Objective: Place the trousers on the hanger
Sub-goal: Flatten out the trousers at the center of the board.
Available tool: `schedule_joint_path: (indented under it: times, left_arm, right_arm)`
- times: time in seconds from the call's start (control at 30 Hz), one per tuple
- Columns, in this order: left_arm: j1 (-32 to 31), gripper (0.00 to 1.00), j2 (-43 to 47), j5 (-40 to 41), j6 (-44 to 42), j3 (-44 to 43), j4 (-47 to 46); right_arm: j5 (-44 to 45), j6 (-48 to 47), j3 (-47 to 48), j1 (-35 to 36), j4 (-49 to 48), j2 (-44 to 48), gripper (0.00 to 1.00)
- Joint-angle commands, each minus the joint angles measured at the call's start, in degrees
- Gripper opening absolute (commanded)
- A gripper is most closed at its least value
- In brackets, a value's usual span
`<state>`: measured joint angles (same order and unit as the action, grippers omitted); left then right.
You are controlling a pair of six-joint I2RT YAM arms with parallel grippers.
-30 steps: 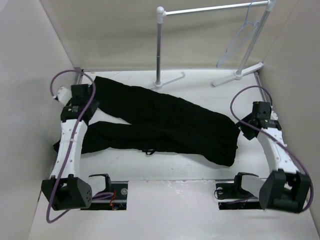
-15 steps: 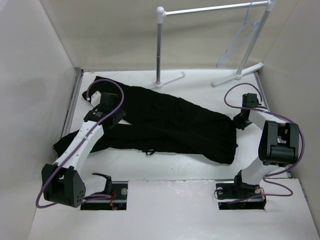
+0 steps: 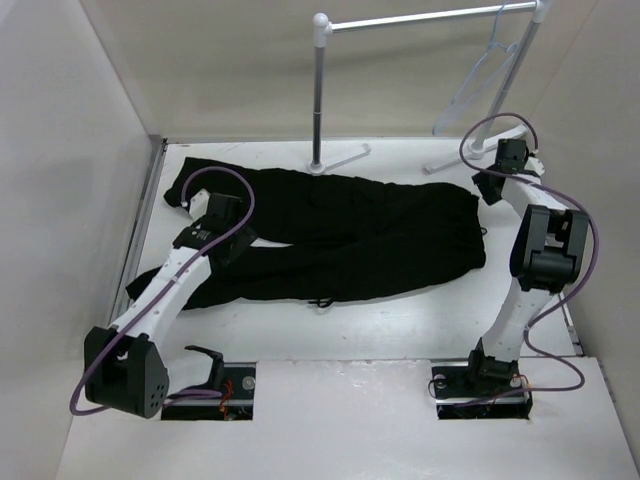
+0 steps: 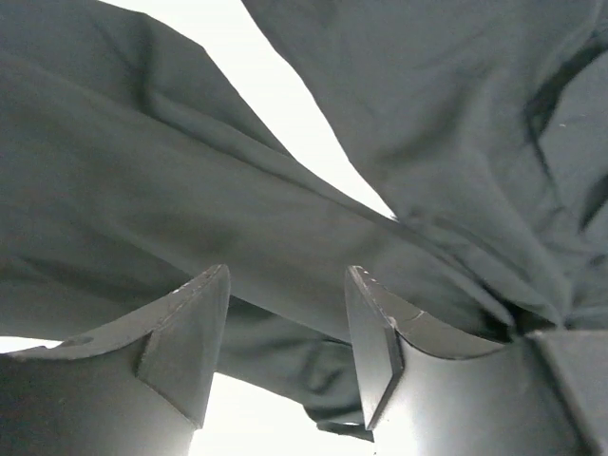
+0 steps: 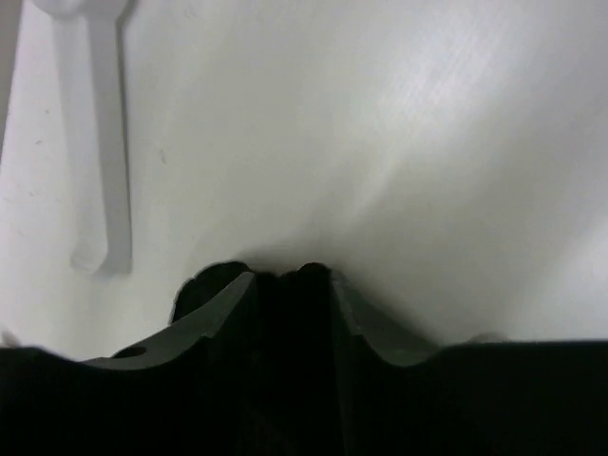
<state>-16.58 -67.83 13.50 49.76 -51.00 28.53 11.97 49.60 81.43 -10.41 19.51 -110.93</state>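
The trousers [image 3: 360, 235] lie spread across the white table [image 3: 400, 330], matte black and creased, with 2 legs splitting off toward the left and the waist end at the right. The hanger [image 3: 468, 90] hangs well apart on the rack [image 3: 420, 18] at the far right. The left gripper [image 4: 285, 351] hovers over the legs with fingers spread and nothing between them, and the right gripper [image 5: 293, 285] is opening at the garment's right edge.

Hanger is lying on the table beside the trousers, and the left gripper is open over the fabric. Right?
Not quite. The hanger hangs from the rack bar at the back right, not on the table; the top external view shows it. The left gripper is open over the trousers.
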Motion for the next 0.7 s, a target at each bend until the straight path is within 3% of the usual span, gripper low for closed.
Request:
schedule_joint_path:
  times: [0.0, 0.17, 0.23, 0.27, 0.33, 0.37, 0.4, 0.5, 0.67]
  left_arm:
    - [2.03, 0.50, -1.07, 2.59, -2.55, -2.34, -0.23]
    - [4.84, 0.54, -7.03, 1.18, -6.33, -7.44, -2.51]
    - [6.24, 0.54, -10.63, 1.09, -7.21, -8.93, -5.58]
    - [7.73, 0.54, -12.48, 0.83, -7.39, -9.63, -6.99]
    - [11.51, 0.54, -16.26, -0.48, -6.96, -11.22, -9.10]
    - [13.44, 0.53, -18.02, -1.18, -6.78, -11.92, -10.15]
    - [15.20, 0.53, -19.78, -1.89, -6.43, -12.71, -11.21]
    - [19.34, 0.53, -25.57, -4.26, -5.90, -16.48, -13.41]
    - [23.73, 0.50, -35.77, -4.71, -4.58, -24.82, -14.91]
  right_arm:
    - [0.25, 0.49, 5.49, -1.67, -4.48, -2.00, 0.53]
    - [-3.35, -1.79, -1.24, -1.58, -3.95, 10.26, 0.73]
    - [-3.18, -2.05, -9.66, 0.42, -4.30, 19.13, 0.72]
    - [-2.39, -2.06, -14.06, 1.92, -3.87, 23.27, 0.57]
    - [-2.56, -1.01, -22.94, 4.03, -2.55, 30.74, 0.13]
    - [-3.17, -0.22, -26.90, 4.74, -1.07, 34.17, 0.02]
    - [-3.79, 0.75, -30.59, 5.35, 0.34, 37.25, 0.00]
    - [-4.85, 2.51, -40.27, 6.50, 3.95, 46.39, 0.03]
    - [-5.20, 4.36, -49.16, 6.59, 6.77, 56.69, 0.40]
